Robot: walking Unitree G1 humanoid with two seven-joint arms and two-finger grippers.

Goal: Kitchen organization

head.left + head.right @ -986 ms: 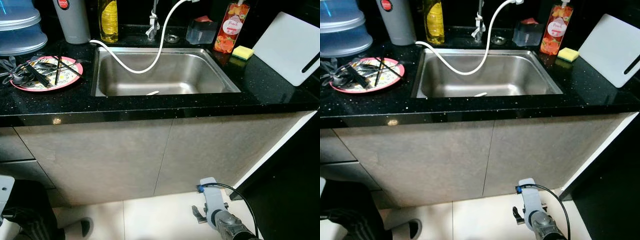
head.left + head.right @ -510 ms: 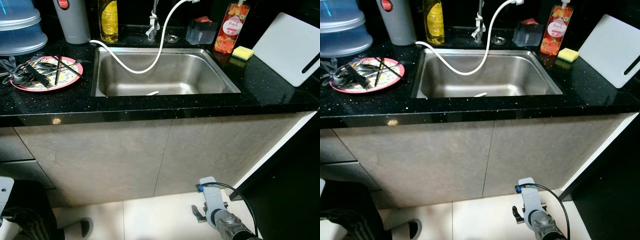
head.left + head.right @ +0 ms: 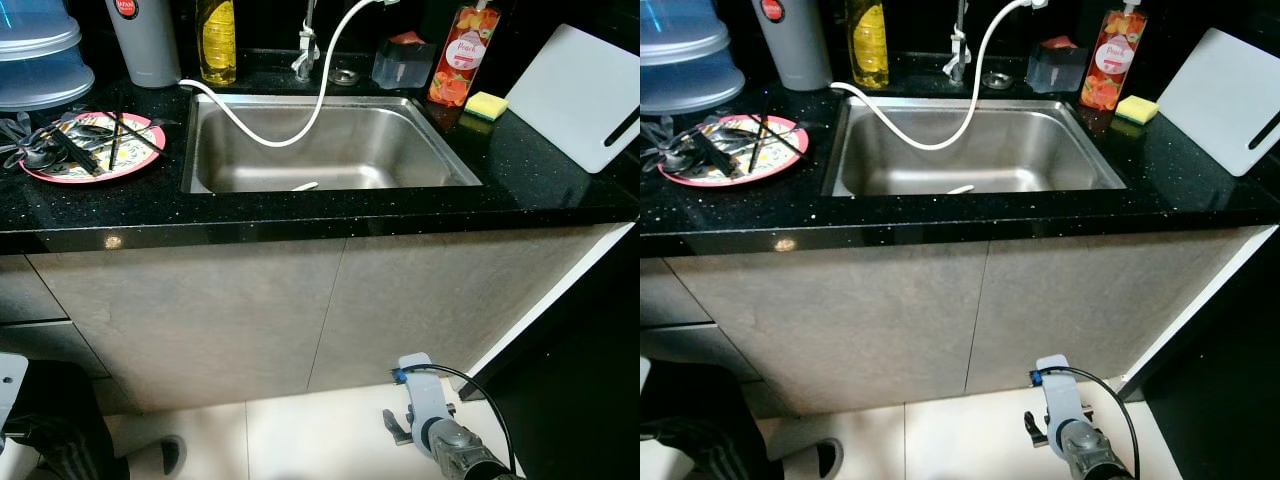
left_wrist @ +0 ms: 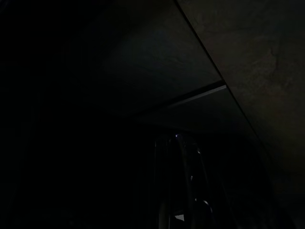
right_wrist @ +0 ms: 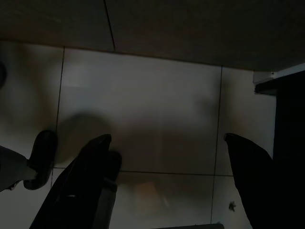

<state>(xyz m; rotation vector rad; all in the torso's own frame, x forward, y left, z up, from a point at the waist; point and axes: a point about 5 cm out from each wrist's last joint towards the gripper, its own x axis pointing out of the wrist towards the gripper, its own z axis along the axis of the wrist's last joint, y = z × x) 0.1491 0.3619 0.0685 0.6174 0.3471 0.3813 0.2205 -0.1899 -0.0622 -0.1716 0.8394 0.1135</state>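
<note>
Well above the right gripper [image 5: 164, 148], whose 2 fingers [image 5: 90, 157] hang spread and empty, sits the plate [image 3: 95, 150]; left fingers perhaps unreadable in darkness.

Black speckled surface [image 3: 330, 205] with an inset steel sink [image 3: 330, 145]. Left of the sink lies a pink-rimmed plate [image 3: 95, 148] heaped with dark utensils [image 3: 60, 145]. At the rear stand a grey canister [image 3: 145, 40], a yellow oil bottle [image 3: 217, 40] and a peach soap bottle [image 3: 455, 60], upright. A yellow sponge [image 3: 486, 104] and a white cutting board [image 3: 575, 95] lie right.

Right end effector [image 5: 164, 157] low, spread (left apparently idle).
</note>
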